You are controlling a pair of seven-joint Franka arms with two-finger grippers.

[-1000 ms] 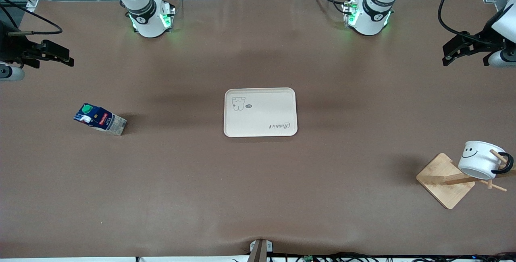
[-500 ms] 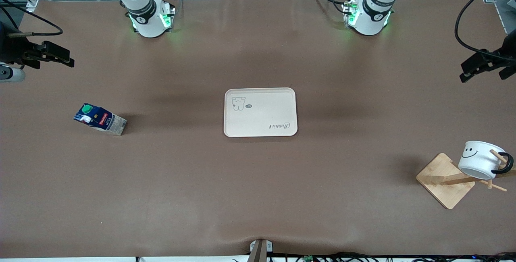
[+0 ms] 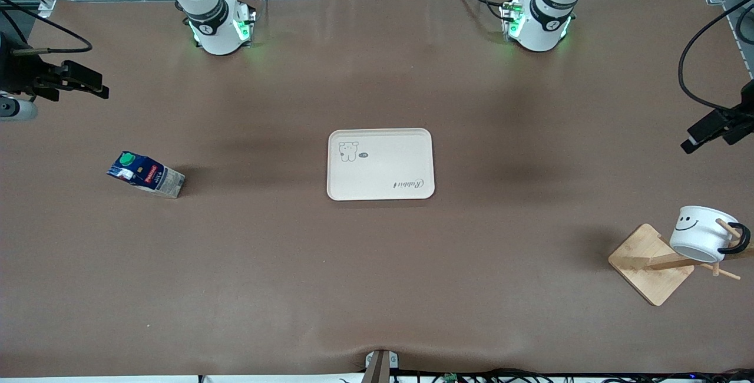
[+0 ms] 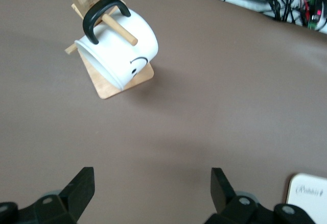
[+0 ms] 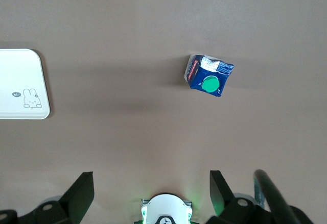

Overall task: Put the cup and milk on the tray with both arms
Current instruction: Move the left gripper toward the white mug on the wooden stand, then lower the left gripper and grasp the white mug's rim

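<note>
The cream tray (image 3: 380, 164) lies at the table's middle; its corners show in the left wrist view (image 4: 309, 193) and the right wrist view (image 5: 23, 83). The blue milk carton (image 3: 145, 174) with a green cap stands on the table toward the right arm's end, seen from above in the right wrist view (image 5: 208, 76). The white smiley cup (image 3: 701, 233) hangs by its black handle on a wooden peg, also in the left wrist view (image 4: 120, 50). My left gripper (image 3: 707, 129) (image 4: 152, 185) is open and empty, apart from the cup. My right gripper (image 3: 97, 85) (image 5: 150, 188) is open and empty, apart from the milk.
The cup's wooden rack (image 3: 651, 265) stands on a square board near the table's corner at the left arm's end. The arm bases (image 3: 221, 26) (image 3: 539, 23) sit along the edge farthest from the front camera. Bare brown tabletop lies between the tray and both objects.
My left gripper has moved along the left arm's end of the table toward the cup rack. The right gripper has hardly moved. Cup, milk and tray are unmoved.
</note>
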